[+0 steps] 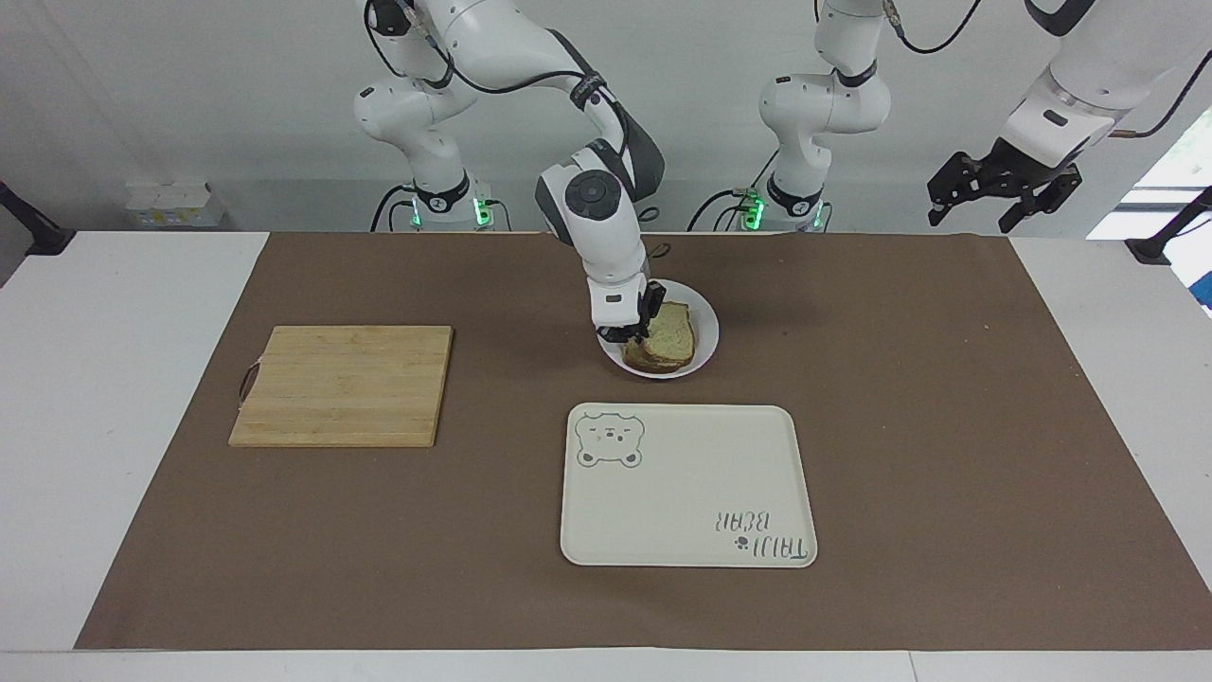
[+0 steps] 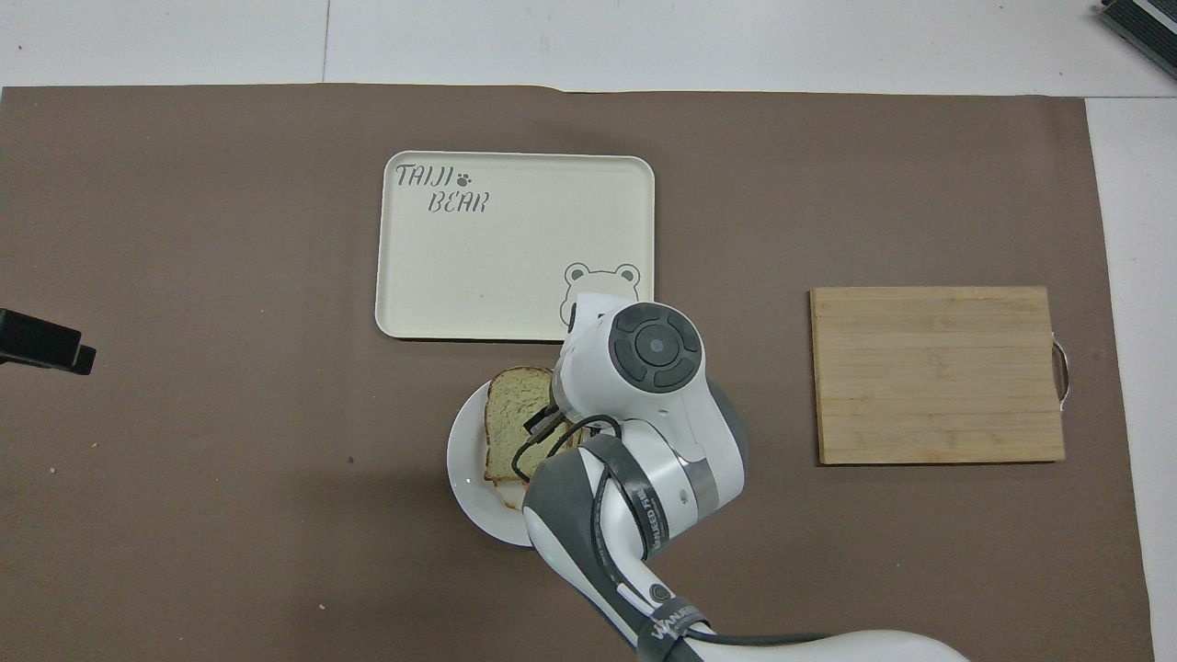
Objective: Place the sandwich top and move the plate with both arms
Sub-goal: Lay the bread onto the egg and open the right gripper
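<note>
Brown paper mat (image 1: 947, 426) covers most of the white table. On it, toward the right arm's end: pale wooden cutting board (image 1: 343, 385), bare. Farther from the robots than the plate: cream rectangular tray w/ bear drawing (image 1: 688, 485), nothing on it.

Small round white plate (image 1: 705, 327) sits between tray and robot bases. On it the bread stack: elongated pale-crumb, brown-crust sandwich top (image 1: 670, 329) lies over the lower slice (image 1: 644, 360), roughly lined up; egg mostly covered, white edge peeking out.

Right gripper (image 1: 632, 332) is low at the stack's edge, fingers narrow and clamped on the sandwich top. Left gripper (image 1: 1004, 194) waits raised off the mat at its own end, fingers spread, holding nothing.

Step in hand, as I read it: placing the top, release not yet done. Next probably calls for opening the fingers w/o dragging the slice, lifting clear, then both arms approaching the plate rim.
</note>
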Action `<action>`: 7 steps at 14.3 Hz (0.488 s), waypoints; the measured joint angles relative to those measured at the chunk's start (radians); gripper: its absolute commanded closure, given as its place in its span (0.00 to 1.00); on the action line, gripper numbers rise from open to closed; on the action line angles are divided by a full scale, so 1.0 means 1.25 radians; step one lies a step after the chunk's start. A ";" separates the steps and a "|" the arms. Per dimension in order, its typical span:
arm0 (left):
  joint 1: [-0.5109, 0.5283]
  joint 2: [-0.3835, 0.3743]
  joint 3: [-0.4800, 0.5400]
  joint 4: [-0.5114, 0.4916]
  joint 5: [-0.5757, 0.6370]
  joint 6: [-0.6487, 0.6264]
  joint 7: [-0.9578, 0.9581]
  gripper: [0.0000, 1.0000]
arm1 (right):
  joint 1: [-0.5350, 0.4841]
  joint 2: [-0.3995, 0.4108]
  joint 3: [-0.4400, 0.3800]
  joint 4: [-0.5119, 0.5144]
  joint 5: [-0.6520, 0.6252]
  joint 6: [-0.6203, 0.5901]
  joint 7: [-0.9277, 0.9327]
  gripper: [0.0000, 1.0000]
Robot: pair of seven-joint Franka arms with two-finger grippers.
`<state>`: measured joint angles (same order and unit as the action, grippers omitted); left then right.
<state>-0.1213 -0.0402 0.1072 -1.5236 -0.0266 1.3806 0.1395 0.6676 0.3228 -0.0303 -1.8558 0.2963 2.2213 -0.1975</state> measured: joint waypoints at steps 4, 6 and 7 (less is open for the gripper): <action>0.000 0.000 0.000 0.000 0.000 -0.002 0.000 0.00 | 0.001 0.006 0.000 -0.003 0.000 0.000 -0.001 1.00; 0.000 0.000 0.000 0.000 0.000 -0.003 0.000 0.00 | 0.001 0.006 0.000 -0.004 0.000 0.000 -0.001 0.01; 0.000 0.000 0.000 0.000 0.000 -0.003 0.000 0.00 | 0.001 0.006 -0.001 -0.004 0.000 0.000 -0.001 0.00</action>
<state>-0.1215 -0.0402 0.1068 -1.5236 -0.0266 1.3768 0.1394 0.6685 0.3301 -0.0316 -1.8606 0.2963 2.2215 -0.1990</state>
